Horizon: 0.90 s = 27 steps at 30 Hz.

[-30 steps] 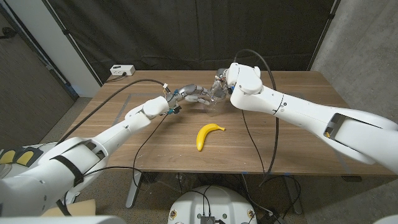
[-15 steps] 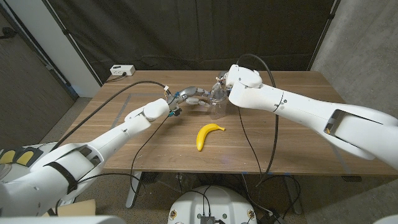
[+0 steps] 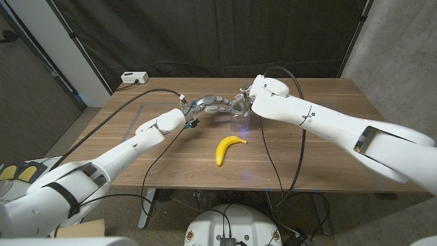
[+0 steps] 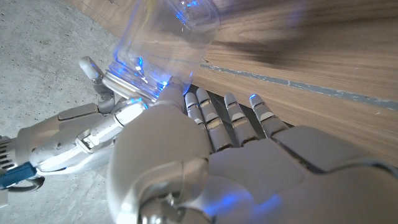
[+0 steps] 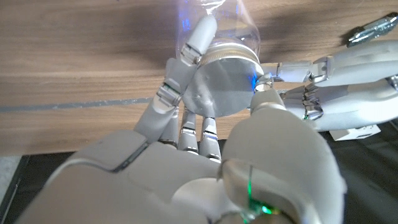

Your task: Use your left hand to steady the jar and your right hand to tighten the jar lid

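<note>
The jar [image 3: 240,121] looks light, slick clear plastic, so my left hand [image 3: 212,104] holds its body while my right hand [image 5: 205,112] grips the metal lid [image 5: 224,87] by its rim

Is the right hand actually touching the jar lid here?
Touching. The right wrist view shows the right hand with fingers wrapped against the rim of the metal lid.
</note>
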{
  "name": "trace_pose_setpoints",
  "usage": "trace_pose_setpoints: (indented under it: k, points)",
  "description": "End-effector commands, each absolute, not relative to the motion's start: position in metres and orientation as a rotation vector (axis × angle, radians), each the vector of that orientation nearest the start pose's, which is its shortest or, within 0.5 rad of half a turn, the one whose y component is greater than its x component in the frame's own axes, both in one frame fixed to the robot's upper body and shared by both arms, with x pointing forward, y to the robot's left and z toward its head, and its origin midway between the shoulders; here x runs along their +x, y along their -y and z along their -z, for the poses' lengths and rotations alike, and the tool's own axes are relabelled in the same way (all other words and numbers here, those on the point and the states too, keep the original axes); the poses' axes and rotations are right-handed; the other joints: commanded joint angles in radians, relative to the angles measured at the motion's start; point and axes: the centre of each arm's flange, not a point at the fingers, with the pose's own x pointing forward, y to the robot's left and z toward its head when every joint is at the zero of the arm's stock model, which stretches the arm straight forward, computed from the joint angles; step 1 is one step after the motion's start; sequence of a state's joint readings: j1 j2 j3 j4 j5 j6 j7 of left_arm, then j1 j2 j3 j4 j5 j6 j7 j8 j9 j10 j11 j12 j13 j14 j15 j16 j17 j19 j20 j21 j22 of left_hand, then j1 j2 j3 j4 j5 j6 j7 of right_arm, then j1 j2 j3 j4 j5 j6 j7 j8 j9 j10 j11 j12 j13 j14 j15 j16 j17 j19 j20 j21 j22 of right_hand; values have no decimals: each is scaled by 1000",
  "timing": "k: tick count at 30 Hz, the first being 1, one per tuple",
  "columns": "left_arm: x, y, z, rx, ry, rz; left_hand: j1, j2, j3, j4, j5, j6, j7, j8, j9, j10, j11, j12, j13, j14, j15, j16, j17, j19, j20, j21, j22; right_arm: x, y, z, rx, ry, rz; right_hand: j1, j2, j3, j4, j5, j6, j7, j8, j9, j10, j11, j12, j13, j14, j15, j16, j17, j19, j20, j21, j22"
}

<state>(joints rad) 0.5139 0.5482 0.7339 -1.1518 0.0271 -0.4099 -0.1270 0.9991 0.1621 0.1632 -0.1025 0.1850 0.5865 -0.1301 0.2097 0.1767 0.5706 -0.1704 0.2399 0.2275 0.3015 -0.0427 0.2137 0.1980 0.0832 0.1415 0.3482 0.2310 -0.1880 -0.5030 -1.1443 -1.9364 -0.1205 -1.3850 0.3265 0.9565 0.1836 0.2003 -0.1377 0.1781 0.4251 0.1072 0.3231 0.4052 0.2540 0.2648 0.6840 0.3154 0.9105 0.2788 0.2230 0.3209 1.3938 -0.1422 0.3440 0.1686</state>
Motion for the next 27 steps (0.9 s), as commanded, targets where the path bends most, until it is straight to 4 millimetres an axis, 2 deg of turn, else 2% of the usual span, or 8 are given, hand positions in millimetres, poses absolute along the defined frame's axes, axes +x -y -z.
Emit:
trace_pose_setpoints:
  k: [1, 7, 11, 14, 15, 18, 19, 27]
  points:
    - [667, -171, -12, 933, 716, 493, -1, -18, 1, 0, -5, -10, 3, -7, 4, -11, 0, -3, 3, -8, -129, -4, 2, -10, 3, 5, 4, 583, 107, -31, -721, -173, -176, -53, 4, 205, 184, 55, 174, 106, 3, 12, 468, -47, -22, -53, 301, -240, -7, -23, 17, 17, 24, 2]
    - [668, -170, -13, 939, 717, 498, -4, -17, 3, -1, -6, -16, 4, -11, 4, -17, 1, -5, 3, -14, -130, -8, 2, -14, 5, 4, 5, 582, 109, -32, -683, -157, -177, -199, -5, 226, 267, 11, 196, 107, -9, 23, 526, -46, -87, -109, 319, -221, -13, -55, 16, 37, 61, 0]
    - [669, -171, -14, 944, 719, 494, -4, -18, 4, -2, -6, -12, 1, -10, 4, -16, 0, -4, 4, -16, -130, -9, 1, -16, 4, 4, 5, 583, 112, -35, -730, -130, -196, -392, -48, 152, 292, 2, 147, 105, -52, 26, 468, -45, -186, -113, 171, -168, -37, -56, -81, 102, -14, 1]
    - [670, -171, -15, 951, 714, 502, -3, -22, 5, -5, -6, -9, 0, -10, 4, -15, -2, -3, 4, -17, -130, -10, 0, -17, 5, 4, 5, 584, 111, -39, -795, -78, -219, -518, -77, 91, 249, 7, -95, 96, -137, 20, 205, -45, -347, -96, -177, -93, -47, -49, -347, 310, -169, 0]
    - [670, -171, -15, 951, 714, 504, -3, -24, 4, -6, -6, -8, -1, -10, 4, -13, -2, -3, 4, -16, -131, -10, -1, -18, 5, 4, 5, 583, 111, -40, -814, -46, -217, -556, -104, 61, 225, 9, -197, 78, -129, 2, 82, -44, -409, -85, -367, -73, -38, -57, -539, 360, -171, 0]
    - [672, -170, -16, 953, 713, 508, -7, -37, 0, -10, -8, -1, -2, -8, 4, -8, -7, -1, 5, -16, -132, -12, -3, -21, 4, 4, 5, 579, 112, -44, -866, 86, -171, -631, -138, -28, 149, 16, -427, -35, -131, -93, -196, -42, -478, -70, -859, -62, -34, -100, -1229, 363, -177, 1]
    - [672, -170, -16, 954, 713, 508, -8, -38, 0, -10, -8, 1, -3, -8, 4, -8, -7, 0, 5, -16, -132, -12, -3, -22, 3, 4, 5, 577, 113, -45, -874, 147, -151, -638, -145, -38, 139, 17, -488, -60, -137, -107, -254, -66, -485, -70, -941, -69, -44, -104, -1324, 361, -179, 0]
    - [674, -171, -17, 956, 710, 512, -19, -44, -5, -8, -9, -2, -4, -11, 5, -11, -4, -2, 6, -21, -130, -13, -3, -32, 6, 1, 6, 571, 123, -44, -726, 495, -50, -654, -136, -50, 121, 17, -475, -110, -107, -150, -285, -124, -471, -78, -1075, -167, -30, -123, -1537, 355, -168, 2]
